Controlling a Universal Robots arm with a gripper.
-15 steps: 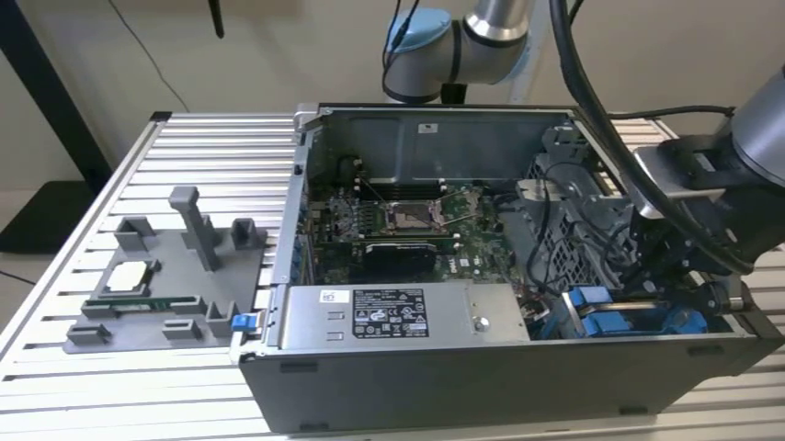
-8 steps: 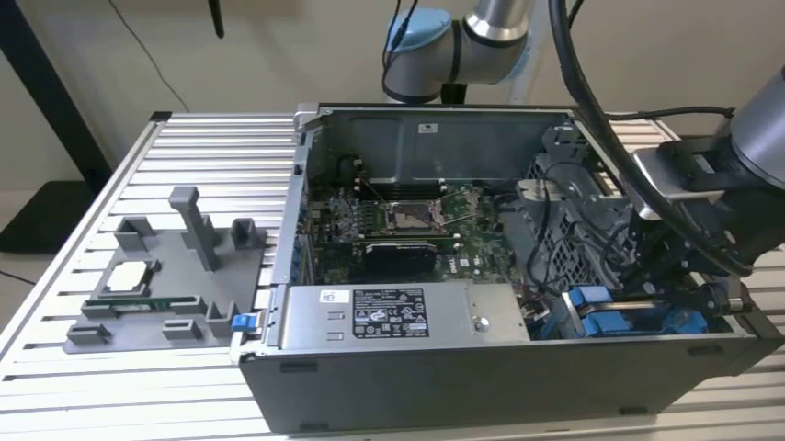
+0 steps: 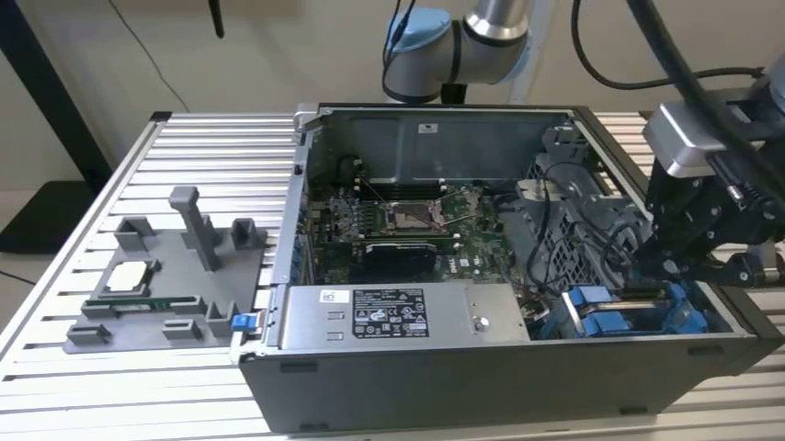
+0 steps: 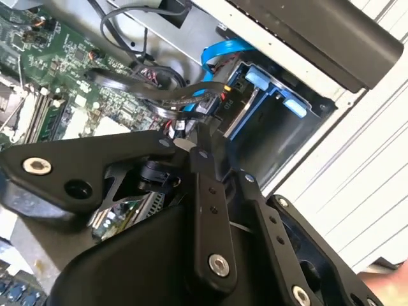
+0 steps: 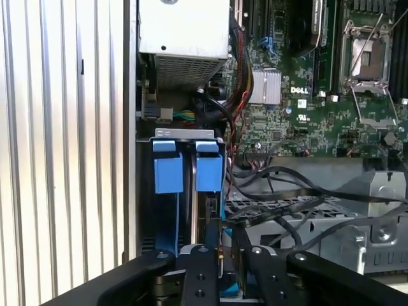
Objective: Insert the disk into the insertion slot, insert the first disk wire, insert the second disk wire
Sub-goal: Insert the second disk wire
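- From my remote station, I see the gripper [image 3: 672, 260] lowered into the open computer case [image 3: 491, 386] at the exterior view's right, over the insertion slot [image 3: 626, 312] with its bright blue latch pieces.
- In the first wrist view, the slot [image 5: 186, 167] sits just beside the case's side wall, two blue latches [image 5: 208, 167] side by side at its mouth; the power-supply box [image 5: 183, 32] lies near it.
- The disk [image 4: 239, 108] rests in the slot, blue carrier edges showing in the second wrist view, with a blue ribbon cable [image 4: 223, 50] curving above it.
- The gripper's [image 4: 191, 143] fingers [image 4: 203, 156] are drawn narrow, their tips at a dark wire connector [image 4: 207, 102] close against the disk's end; I cannot tell whether they actually pinch it.
- The motherboard [image 3: 411, 225] lies bare in the case's middle; a grey fixture tray [image 3: 172, 276] stands on the ribbed table [image 3: 209, 138] at the exterior view's left.
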